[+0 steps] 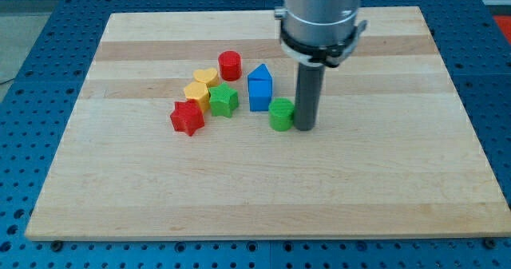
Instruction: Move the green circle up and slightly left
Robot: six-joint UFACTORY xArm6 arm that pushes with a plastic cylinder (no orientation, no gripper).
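The green circle [281,114] sits just below the blue block [259,88], toward the view's bottom. My tip [304,128] (a bare rod, grasping nothing) rests against the circle's right side, placed to nudge it leftward; pushing upward looks blocked

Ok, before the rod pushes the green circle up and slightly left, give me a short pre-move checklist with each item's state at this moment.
1. My tip in view: ok, its end rests on the board.
2. Tip next to the green circle: ok, it sits close on the circle's right; contact cannot tell.
3. Tip placed for an up-left push: not ok, it is beside the circle, not below it.
4. Path up-left free: not ok, the blue block stands directly there.
5. Green star clear of the circle: ok.
6. Circle well inside the wooden board: ok.
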